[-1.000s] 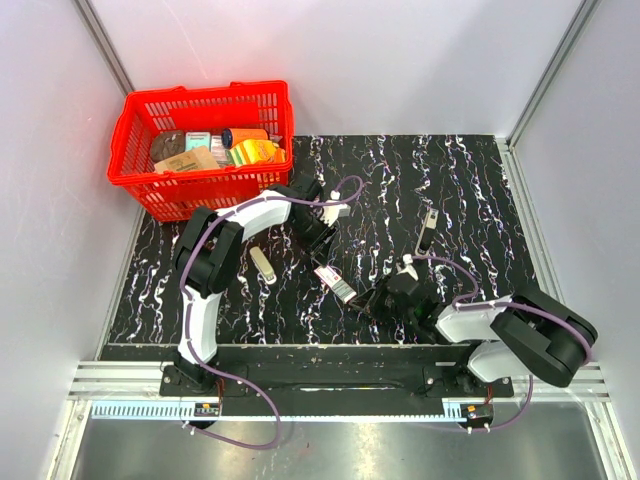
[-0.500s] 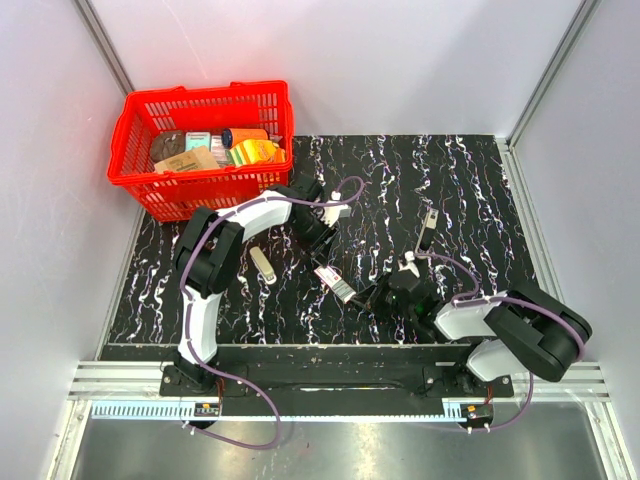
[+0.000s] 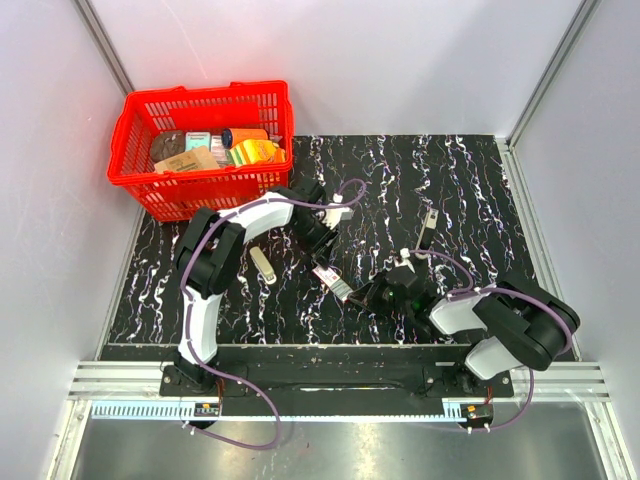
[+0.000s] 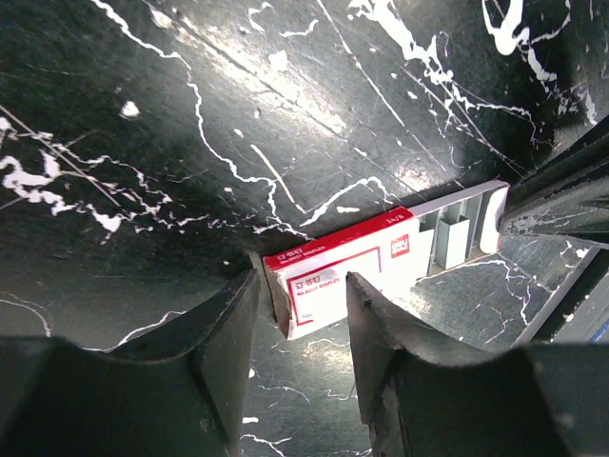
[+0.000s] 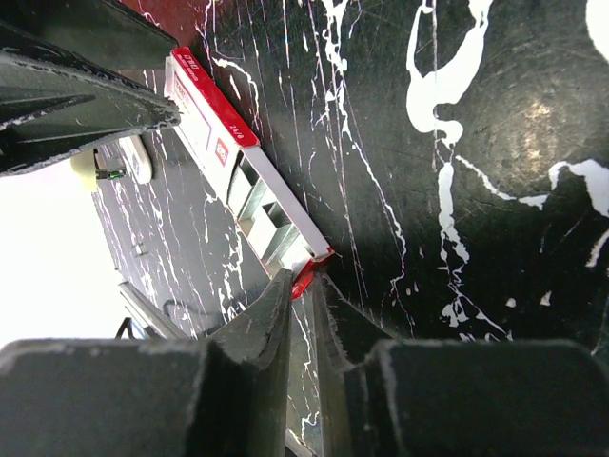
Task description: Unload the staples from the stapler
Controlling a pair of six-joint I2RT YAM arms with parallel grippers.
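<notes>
The small black and silver stapler (image 3: 429,229) lies on the mat at the right, apart from both grippers. The pale round-ended object lies on the mat left of centre. A red-and-white packet (image 3: 335,281) lies between the grippers, its inner tray (image 4: 457,233) slid partly out. My left gripper (image 3: 322,255) is open, its fingers straddling the packet's closed end (image 4: 347,271). My right gripper (image 3: 362,293) is pinched on the red flap at the packet's other end (image 5: 322,262).
A red basket (image 3: 210,95) full of goods stands at the back left, close behind the left arm. The black marbled mat (image 3: 470,180) ends at white walls on three sides. The left arm's cable loops above the packet.
My right gripper has crept left and slightly away from the base along the mat toward the packet. The left gripper and the packet have barely shifted. Stapler and the pale object have not moved.
</notes>
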